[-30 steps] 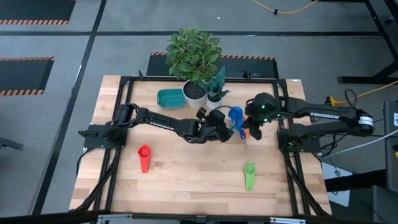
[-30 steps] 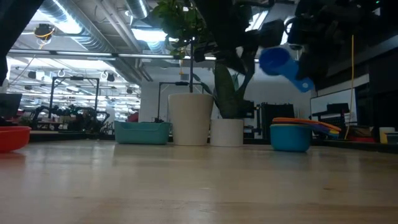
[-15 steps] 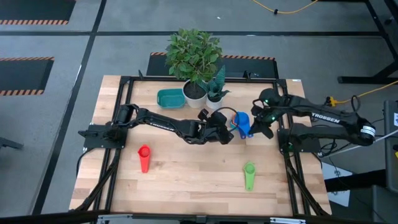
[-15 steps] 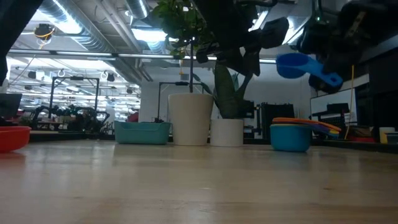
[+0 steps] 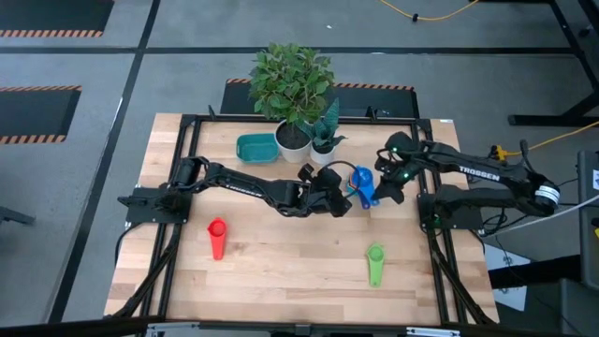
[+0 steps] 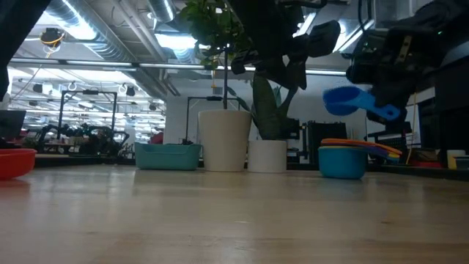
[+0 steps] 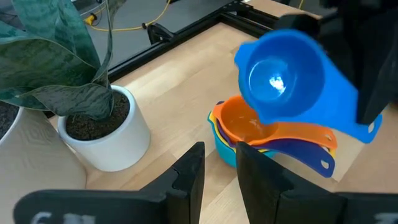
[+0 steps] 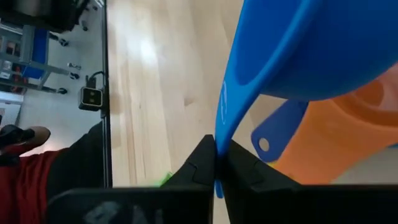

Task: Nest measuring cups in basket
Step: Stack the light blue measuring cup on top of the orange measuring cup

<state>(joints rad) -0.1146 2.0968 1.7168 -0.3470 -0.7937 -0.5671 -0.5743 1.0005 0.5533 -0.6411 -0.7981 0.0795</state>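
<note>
Your right gripper (image 8: pixel 216 163) pinches the blue cup (image 7: pixel 283 78) by its handle, above the stacked cups (image 7: pixel 267 140), partly hiding them. Left gripper (image 7: pixel 217 165) hovers nearby, slightly parted, empty. The teal basket (image 5: pixel 255 147) sits apart on the wooden table (image 5: pixel 290 271).

Blue cup (image 8: pixel 323 50) cut off by edge; stack's (image 7: pixel 261 140) lower cups mostly hidden

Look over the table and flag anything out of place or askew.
The nested stack is building on bare table, not in the teal basket, which stands apart beside the white pots. The red cup and green cup lie loose at the front. The right gripper holds the blue cup, tilted, above the stack.
</note>
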